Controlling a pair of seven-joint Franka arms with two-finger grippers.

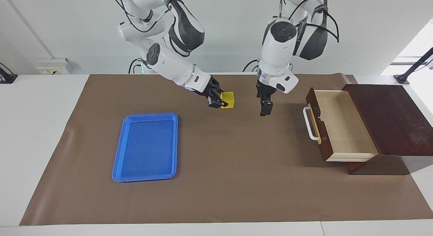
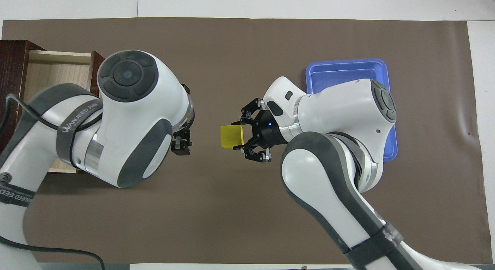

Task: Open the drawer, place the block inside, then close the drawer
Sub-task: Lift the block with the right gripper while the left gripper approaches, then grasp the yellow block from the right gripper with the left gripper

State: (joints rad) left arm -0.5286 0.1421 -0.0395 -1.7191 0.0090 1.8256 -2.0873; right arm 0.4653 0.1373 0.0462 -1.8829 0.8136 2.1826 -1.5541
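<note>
The yellow block (image 1: 228, 99) hangs in the air over the brown mat, and my right gripper (image 1: 222, 102) is shut on it. From above, the block (image 2: 231, 136) sits at the tip of the right gripper (image 2: 241, 137), between the blue tray and the drawer. My left gripper (image 1: 265, 111) points down over the mat between the block and the drawer, open and holding nothing. Its arm hides most of the left gripper (image 2: 181, 145) from above. The drawer (image 1: 341, 126) stands pulled out, its pale wood interior bare, with its white handle (image 1: 307, 122) facing the middle of the table.
An empty blue tray (image 1: 145, 146) lies on the mat toward the right arm's end of the table. The dark wooden cabinet top (image 1: 389, 117) sits at the left arm's end, with the drawer sticking out of it. The brown mat (image 1: 236, 168) covers most of the table.
</note>
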